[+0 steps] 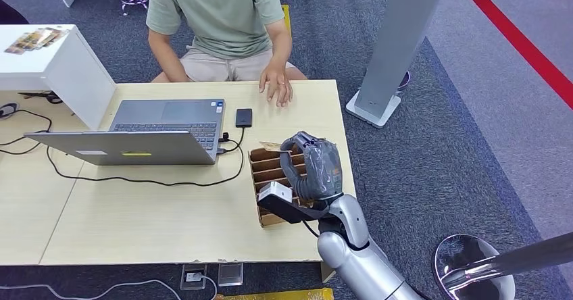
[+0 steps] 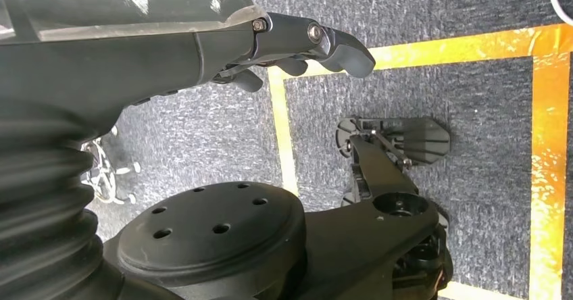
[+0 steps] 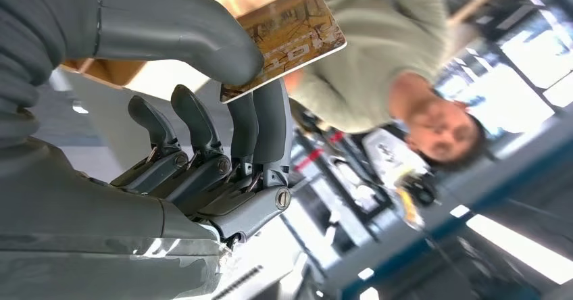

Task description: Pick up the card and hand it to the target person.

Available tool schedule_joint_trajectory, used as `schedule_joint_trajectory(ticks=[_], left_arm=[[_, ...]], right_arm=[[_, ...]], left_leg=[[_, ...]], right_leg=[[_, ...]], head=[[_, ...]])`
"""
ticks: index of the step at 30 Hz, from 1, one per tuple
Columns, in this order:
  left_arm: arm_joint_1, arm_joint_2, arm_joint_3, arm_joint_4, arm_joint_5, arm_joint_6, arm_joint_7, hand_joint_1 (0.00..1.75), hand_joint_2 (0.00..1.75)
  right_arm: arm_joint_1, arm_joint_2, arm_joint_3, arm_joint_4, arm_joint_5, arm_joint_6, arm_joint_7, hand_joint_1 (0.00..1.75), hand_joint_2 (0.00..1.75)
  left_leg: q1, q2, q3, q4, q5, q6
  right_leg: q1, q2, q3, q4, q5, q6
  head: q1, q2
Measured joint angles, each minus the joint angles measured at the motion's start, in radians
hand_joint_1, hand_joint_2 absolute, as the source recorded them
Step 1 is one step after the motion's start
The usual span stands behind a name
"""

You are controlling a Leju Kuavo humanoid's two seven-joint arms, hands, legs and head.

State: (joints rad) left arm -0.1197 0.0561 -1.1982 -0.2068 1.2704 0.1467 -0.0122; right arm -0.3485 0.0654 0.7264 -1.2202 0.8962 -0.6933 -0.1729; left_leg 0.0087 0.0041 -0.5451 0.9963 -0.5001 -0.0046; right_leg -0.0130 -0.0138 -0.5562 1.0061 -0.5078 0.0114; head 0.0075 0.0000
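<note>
Right hand [image 1: 317,168] raised above the cardboard slotted box [image 1: 270,171] at the near right part of the table [image 1: 135,226]. Closed on the card [image 3: 287,40]: pinched between the thick thumb [image 3: 182,23] and the darker fingers [image 3: 270,128], as seen in the right wrist view. Brown-and-gold patterned face of the card visible there, most of its surface projecting beyond the fingertips. In the head view, only a small edge of the card [image 1: 271,145] visible beside the hand, above the far end of the box.

Left hand [image 2: 297,46] hanging over grey carpet marked with yellow tape [image 2: 551,144]. Nothing held; fingers loosely curled, tips apart.

Further along the table: open laptop [image 1: 145,134] left of the box, with a black cable [image 1: 142,180] looped across the tabletop in front of it. Small black box lying flat just beyond the laptop's right corner.

At the far table edge: seated person [image 1: 216,23] in a pale green shirt, one hand [image 1: 276,84] resting on the tabletop, well apart from the card. White counter [image 1: 54,60] at far left, grey stand [image 1: 395,50] at far right, red barrier belt [image 1: 520,40] beyond.
</note>
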Motion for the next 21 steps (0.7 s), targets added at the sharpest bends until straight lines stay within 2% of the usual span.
schedule_joint_trajectory(ticks=[3, 9, 14, 21], left_arm=[[0.001, 0.0, 0.0, 0.0, 0.001, 0.0, -0.001, 0.0, 1.75], [0.0, 0.0, 0.0, 0.0, 0.001, -0.004, 0.0, 0.0, 1.75], [-0.01, 0.0, -0.001, 0.0, -0.009, -0.012, 0.009, 0.0, 1.75], [-0.033, 0.0, -0.008, 0.0, -0.02, -0.015, 0.023, 0.0, 1.75]], right_arm=[[0.018, 0.013, -0.04, -0.012, -0.03, 0.0, -0.02, 1.48, 1.75], [-0.026, 0.021, -0.045, 0.021, -0.164, 0.014, 0.077, 1.48, 1.75], [-0.149, 0.055, -0.015, 0.126, -0.233, 0.055, 0.124, 1.48, 1.75], [-0.378, 0.135, 0.039, 0.36, -0.22, 0.101, 0.218, 1.48, 1.75]], left_leg=[[0.0, 0.0, 0.0, 0.0, 0.0, 0.0], [0.0, 0.0, 0.0, 0.0, 0.0, 0.0], [0.0, 0.0, 0.0, 0.0, 0.0, 0.0], [0.0, 0.0, -0.001, 0.0, 0.001, 0.0]], right_leg=[[0.0, 0.0, 0.0, 0.0, 0.0, 0.0], [0.0, 0.0, 0.0, 0.0, 0.0, 0.0], [0.0, 0.0, 0.0, 0.001, 0.0, 0.0], [0.0, -0.001, 0.0, 0.002, 0.0, 0.0]], head=[[-0.001, 0.0], [0.001, 0.0], [0.001, 0.0], [-0.001, 0.0]])
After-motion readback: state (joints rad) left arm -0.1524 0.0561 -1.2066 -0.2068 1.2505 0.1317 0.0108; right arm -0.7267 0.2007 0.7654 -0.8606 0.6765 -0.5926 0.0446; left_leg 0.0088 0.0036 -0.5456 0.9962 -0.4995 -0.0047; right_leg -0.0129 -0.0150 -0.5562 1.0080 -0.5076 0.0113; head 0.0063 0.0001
